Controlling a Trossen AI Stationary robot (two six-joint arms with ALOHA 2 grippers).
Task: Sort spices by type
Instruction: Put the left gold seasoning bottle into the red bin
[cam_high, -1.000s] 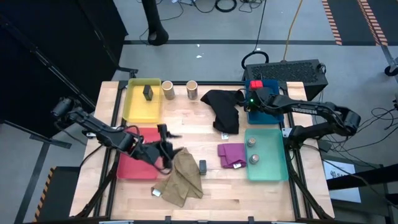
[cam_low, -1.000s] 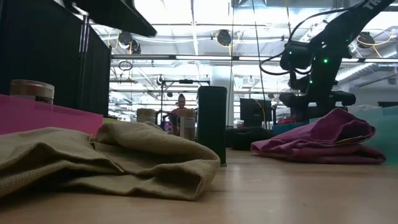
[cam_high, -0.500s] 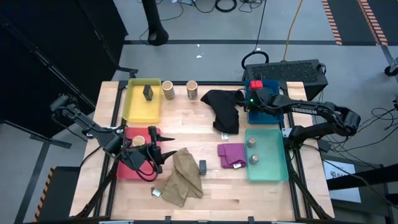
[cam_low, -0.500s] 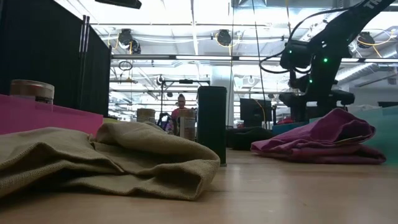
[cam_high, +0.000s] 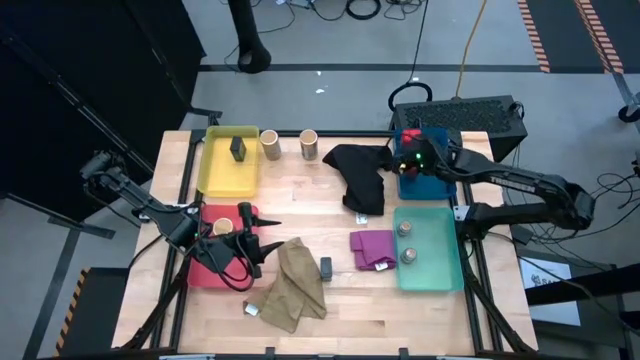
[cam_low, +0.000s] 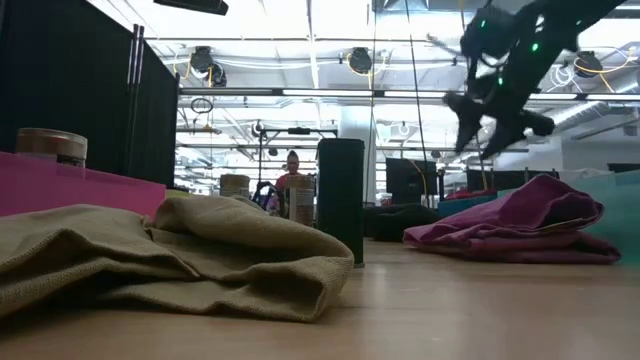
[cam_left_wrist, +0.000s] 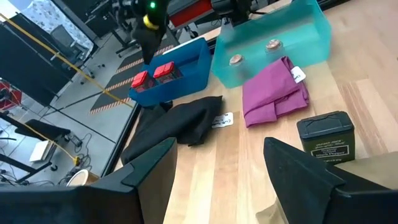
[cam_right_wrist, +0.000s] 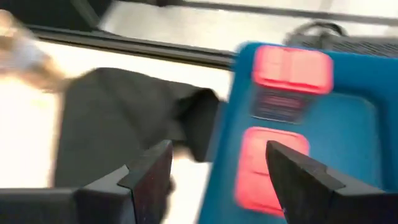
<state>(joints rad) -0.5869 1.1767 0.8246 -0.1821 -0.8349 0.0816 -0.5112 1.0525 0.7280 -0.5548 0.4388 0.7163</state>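
Right gripper (cam_right_wrist: 211, 186) open, empty, above blue tray (cam_right_wrist: 354, 130); two red boxes (cam_right_wrist: 292, 70) just under; left gripper (cam_high: 262, 236) open over red tray (cam_high: 205, 270)

Two red boxes (cam_right_wrist: 291, 70) stand upright in the blue tray (cam_right_wrist: 354, 130), just ahead of the right jaws. A dark block (cam_left_wrist: 326, 136) stands upright ahead of the left jaws; two brown-topped jars (cam_left_wrist: 236, 60) sit beyond it in the teal tray (cam_left_wrist: 311, 28).
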